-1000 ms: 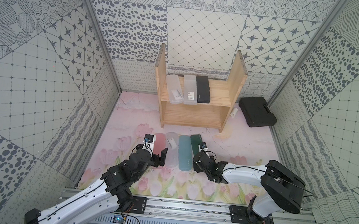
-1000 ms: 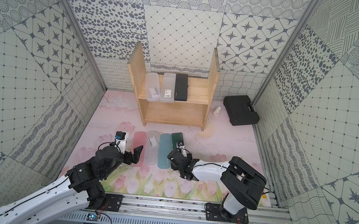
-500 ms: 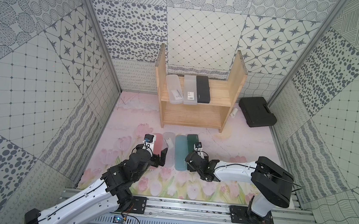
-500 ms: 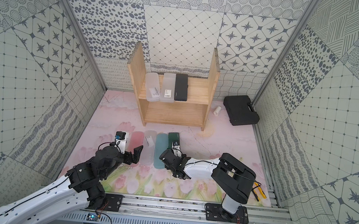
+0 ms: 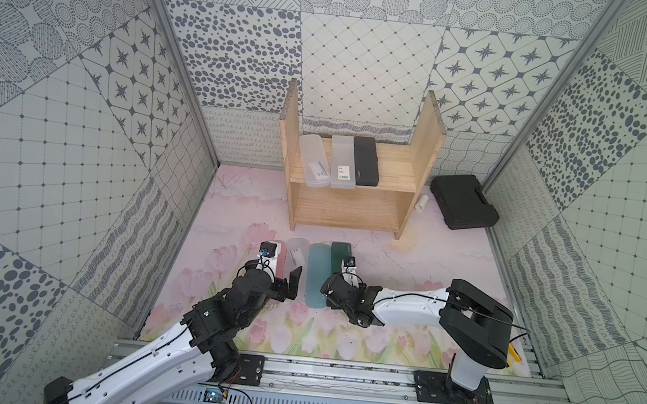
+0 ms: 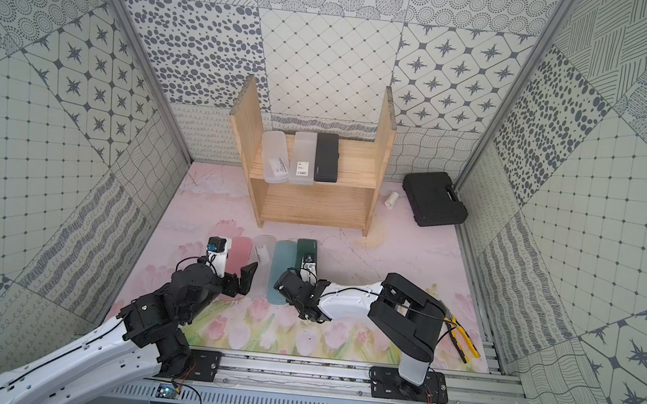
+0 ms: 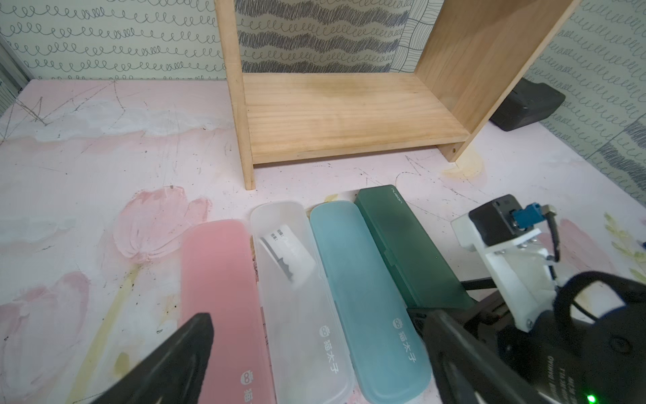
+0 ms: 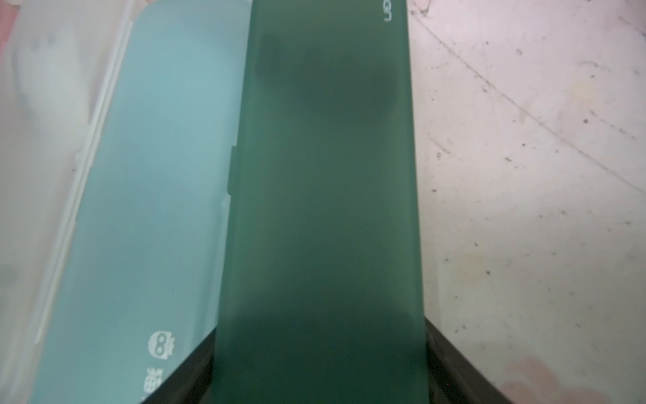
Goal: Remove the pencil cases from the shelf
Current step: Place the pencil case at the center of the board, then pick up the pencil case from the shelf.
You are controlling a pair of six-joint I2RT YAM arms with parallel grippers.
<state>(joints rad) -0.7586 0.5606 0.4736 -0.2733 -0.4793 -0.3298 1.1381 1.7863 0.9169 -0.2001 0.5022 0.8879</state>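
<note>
Pink tulip-print matting [image 5: 429, 261] covers the floor of a booth walled with grey patterned panels, and the shelf [image 5: 427, 140] stands at the back against them. Three pencil cases lie side by side on its upper board, their ends towards the arms: two frosted clear cases [image 5: 313, 161] [image 5: 343, 162] and a black case [image 5: 365, 161]. Four more lie flat on the mat in front of the shelf, packed edge to edge, probably to keep room for the rest: pink case [image 7: 223, 297], clear case [image 7: 297, 314], light blue case [image 7: 367, 297] and dark green case [image 7: 409, 252]. The right gripper [image 8: 320, 335] straddles the near end of the dark green case, a finger close along each long edge, as if setting it against the blue one. Whether the fingers press on it I cannot tell. The left gripper [image 7: 320, 320] hangs well above the near ends of the pink and clear cases, fingers spread wide and holding nothing, seemingly waiting. A black toolbox [image 5: 463, 200] and a small white roll [image 5: 421, 202] sit beside the shelf, clear of the work. In both top views the wrists cover the near end of the green case and part of the pink one. The left wrist view cuts off the upper board, the right wrist view is blurred, and the label print is too small to read.
</note>
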